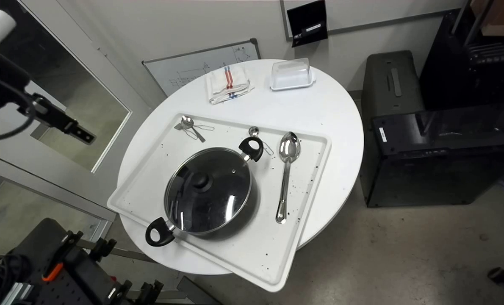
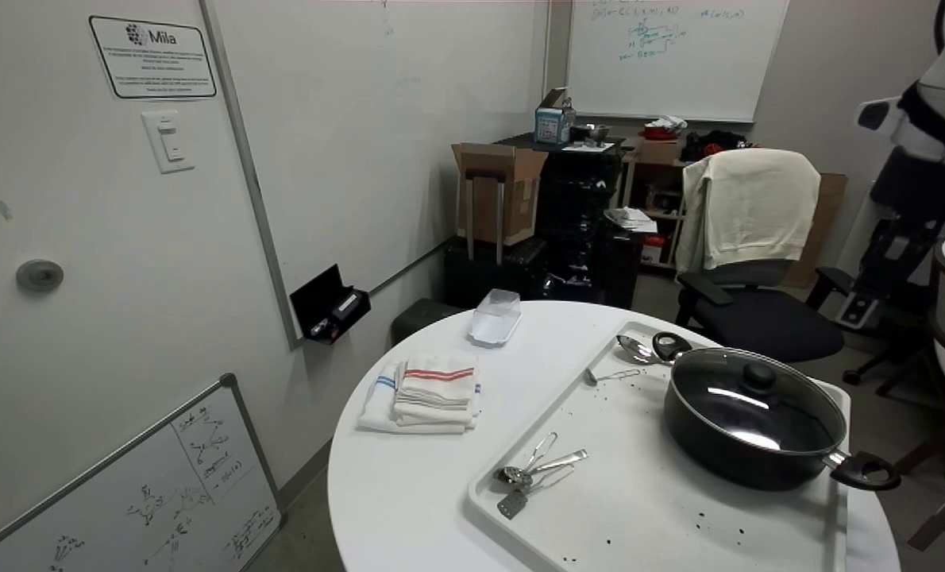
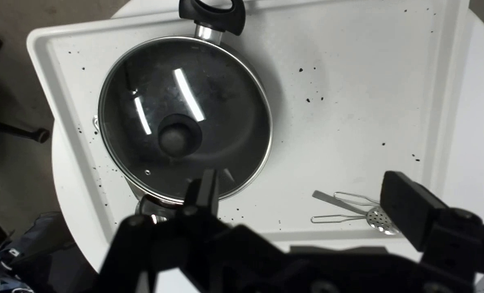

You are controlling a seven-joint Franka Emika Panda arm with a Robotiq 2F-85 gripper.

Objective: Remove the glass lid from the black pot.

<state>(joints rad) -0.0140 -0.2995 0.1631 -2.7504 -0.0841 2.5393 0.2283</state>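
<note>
The glass lid (image 1: 214, 212) (image 2: 703, 381) lies on the black pot (image 1: 250, 209) (image 2: 719, 453), covering it in both exterior views. Its dark knob (image 1: 200, 180) (image 2: 758, 377) points up. The pot stands on a white tray (image 1: 260, 262) (image 2: 599, 492), with its two loop handles on opposite sides. In the wrist view the lid (image 3: 225, 93) is at upper left and its knob (image 3: 175, 138) is left of the jaws. My gripper (image 3: 301, 179) is open and empty. In both exterior views the gripper (image 1: 84, 134) (image 2: 858, 310) is raised, over the tray.
A large metal spoon (image 1: 283, 182) lies beside the pot. Small metal utensils (image 1: 190, 127) (image 2: 528, 477) (image 3: 347, 207) lie near a tray edge, and a small ladle (image 1: 254, 131) near a pot handle. Folded cloths (image 1: 228, 82) and a lidded clear dish (image 1: 292, 74) stand beyond the tray.
</note>
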